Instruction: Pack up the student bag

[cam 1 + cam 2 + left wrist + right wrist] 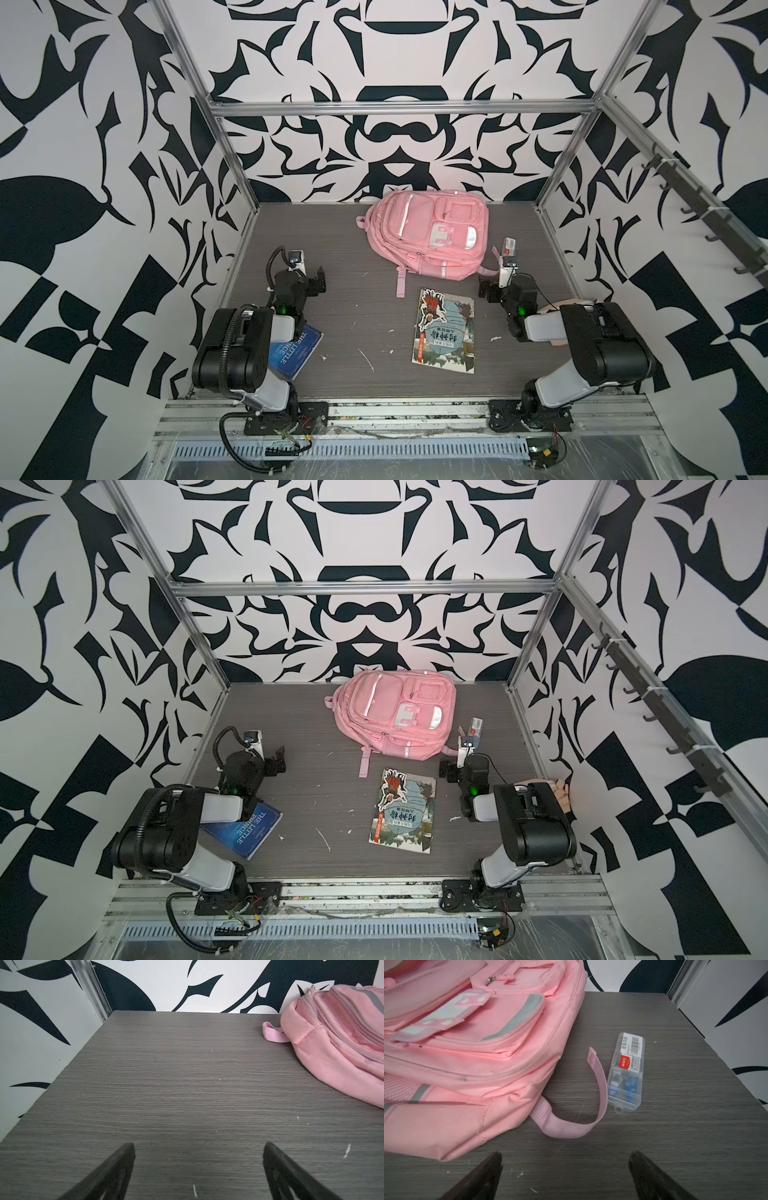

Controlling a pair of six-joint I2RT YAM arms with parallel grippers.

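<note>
Right wrist view is showing the large soft pink fabric backpack (471, 1068) lying at the far edge of the tabletop (685, 1136), just ahead of the open, empty right gripper (564, 1159), nearer than the open left gripper (198, 1147).

1 backpack (424, 232), 2 books (445, 332) (297, 353), 1 case (510, 246).

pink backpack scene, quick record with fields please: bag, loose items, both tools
bag: large soft pink fabric backpack, lying front-up at the back of the grey wood-grain table
books: illustrated paperback mid-table; dark blue book partly under the left arm
case: clear plastic stationery box beside the bag's loose strap
left tool: open, empty
right tool: open, empty
</note>
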